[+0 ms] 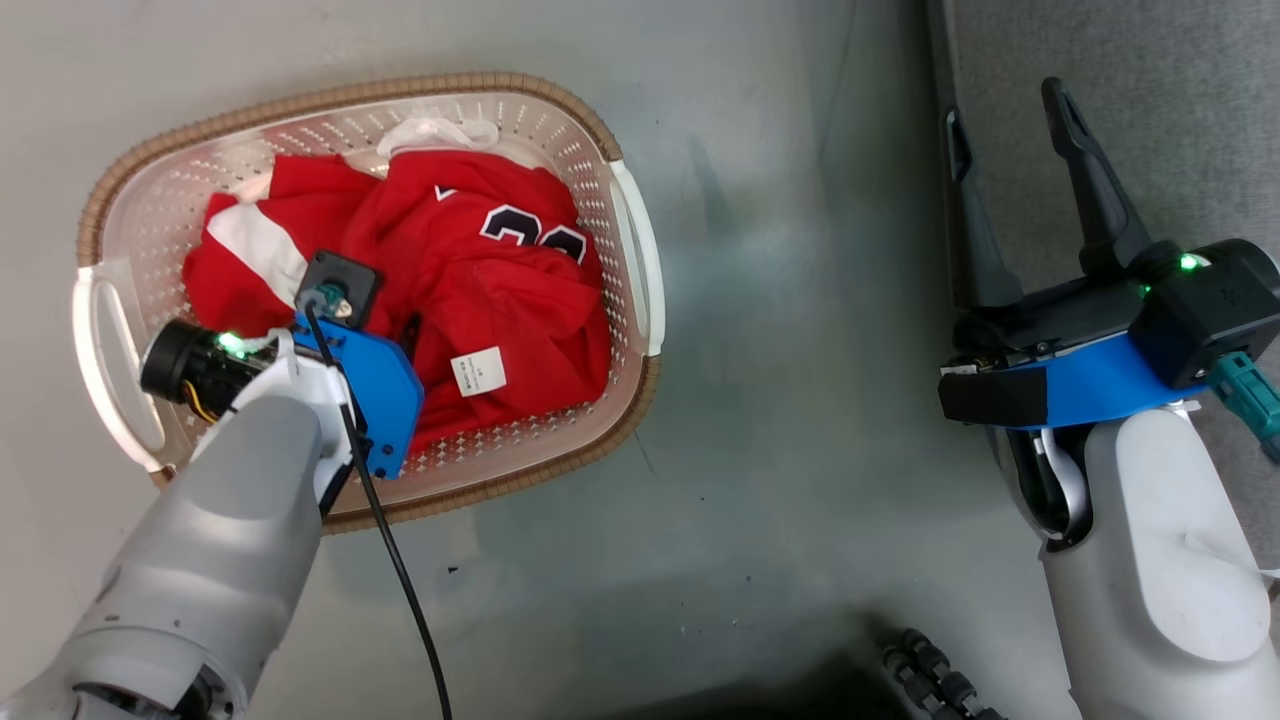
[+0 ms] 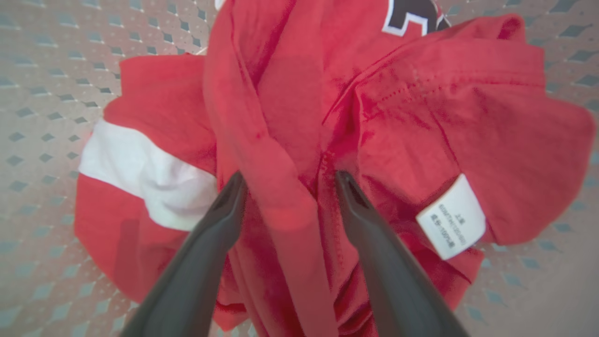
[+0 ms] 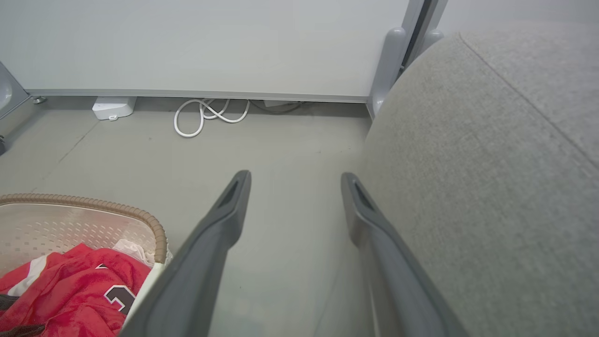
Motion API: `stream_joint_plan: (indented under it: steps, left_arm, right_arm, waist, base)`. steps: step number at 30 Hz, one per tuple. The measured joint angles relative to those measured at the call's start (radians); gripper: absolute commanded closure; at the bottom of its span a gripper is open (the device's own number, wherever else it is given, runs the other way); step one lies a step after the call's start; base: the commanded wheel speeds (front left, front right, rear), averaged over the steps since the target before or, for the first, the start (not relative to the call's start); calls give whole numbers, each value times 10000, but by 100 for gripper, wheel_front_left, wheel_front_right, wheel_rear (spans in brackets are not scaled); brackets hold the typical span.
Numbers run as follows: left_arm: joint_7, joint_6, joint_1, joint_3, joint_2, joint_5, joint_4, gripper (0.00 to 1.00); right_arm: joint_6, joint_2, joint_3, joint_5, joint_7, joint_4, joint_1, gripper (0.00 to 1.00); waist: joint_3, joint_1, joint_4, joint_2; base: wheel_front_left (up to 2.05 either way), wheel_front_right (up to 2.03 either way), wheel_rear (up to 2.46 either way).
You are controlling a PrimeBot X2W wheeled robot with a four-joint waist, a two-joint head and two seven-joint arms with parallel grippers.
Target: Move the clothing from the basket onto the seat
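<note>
Clothing (image 1: pixel 470 290): red heap lying in the basket (image 1: pixel 340 95), white tag (image 2: pixel 451 216) turned up.
Basket: set on the floor (image 1: pixel 780 400), well apart from the seat (image 3: pixel 491 164).
Left gripper (image 2: pixel 290 175): lowered onto the clothing, fingers (image 2: pixel 206 248) spread wide, a red fold seen between them, nothing clamped.
Right gripper (image 1: pixel 1005 105): fingers (image 1: pixel 1090 180) spread wide, empty, held over the floor just beside the seat.
</note>
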Motion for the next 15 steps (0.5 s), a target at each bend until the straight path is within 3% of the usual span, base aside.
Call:
stream_joint_plan:
  steps: [8, 10, 11, 15]
  left_arm:
    - [105, 0, -459, -510, 56, -228, 163, 0]
    - [234, 0, -474, -685, 42, -311, 157, 78]
    - [215, 0, -476, -775, 50, -330, 151, 100]
    - [347, 0, -476, -1030, 52, -675, 67, 100]
  right_arm:
    - [0, 0, -61, -33, 0, -127, -31, 0]
    - [0, 0, -61, -36, 0, -130, -32, 0]
    - [0, 0, -61, -36, 0, -132, -32, 0]
    - [0, 0, -75, -36, -2, -86, -36, 0]
  waist:
    - [444, 0, -7, 0]
    - [482, 0, -8, 0]
    - [488, 0, -6, 0]
    - [433, -1, 9, 0]
  base:
    - [0, 0, 0]
    - [0, 0, 0]
    - [0, 0, 0]
    - [0, 0, 0]
